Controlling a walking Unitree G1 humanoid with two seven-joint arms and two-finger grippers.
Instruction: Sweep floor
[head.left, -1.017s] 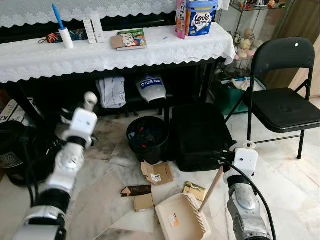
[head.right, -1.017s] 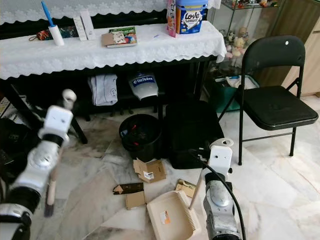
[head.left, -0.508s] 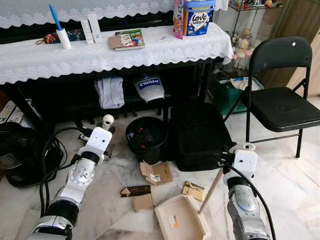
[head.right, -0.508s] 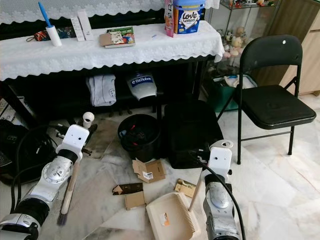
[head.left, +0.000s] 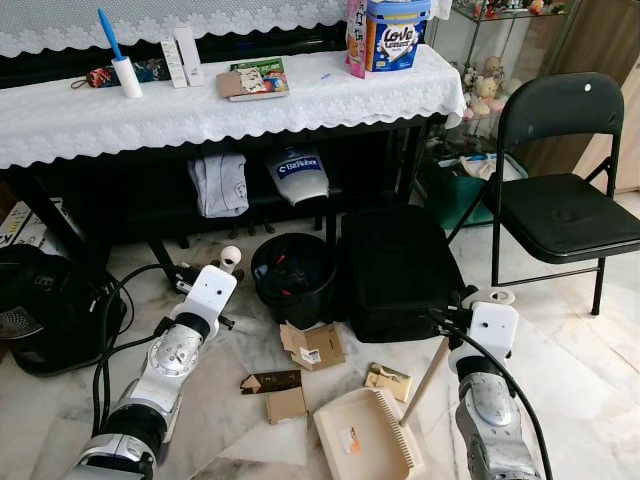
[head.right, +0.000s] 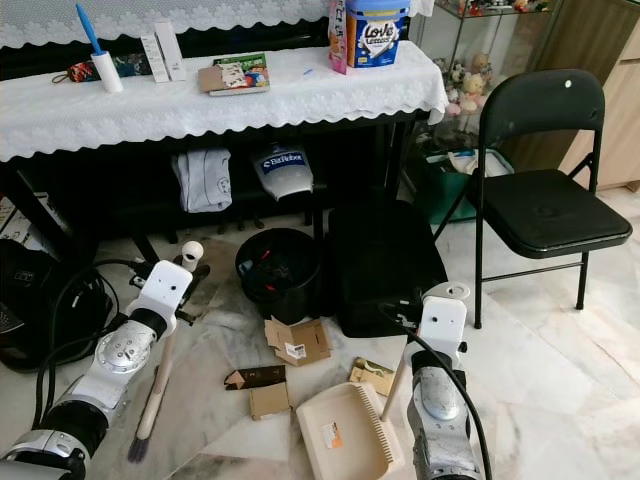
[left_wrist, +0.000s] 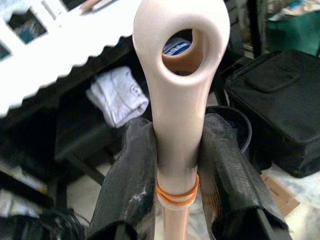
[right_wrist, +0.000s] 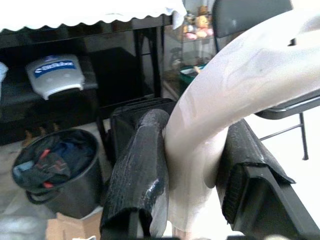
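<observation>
Your left pincer (left_wrist: 177, 165) is clenched around the cream handle of a hand brush (head.right: 160, 375), one black finger (left_wrist: 127, 180) pressed to each side just below the handle's looped end; the brush hangs down from the pincer with its dark bristles low over the marble floor (head.left: 560, 330). Just beyond this pincer stands a black bin (head.left: 293, 277) holding scraps, and farther back is a worktop (head.left: 200, 105) draped in white lace cloth. Between your two pincers, torn cardboard pieces (head.left: 313, 346) lie scattered on the floor, the biggest near the bin, smaller brown bits (head.left: 272, 382) closer to you. Your right pincer (right_wrist: 192, 165) is closed on the pale curved handle of a beige dustpan (head.left: 365, 435); the wooden shaft slopes down from it toward your left, and the pan sits on the floor below and to the left of that pincer, its toothed edge alongside the shaft. Ahead of the right pincer is a black bag (head.left: 400, 265), and off to its right a black folding chair (head.left: 565, 190).
</observation>
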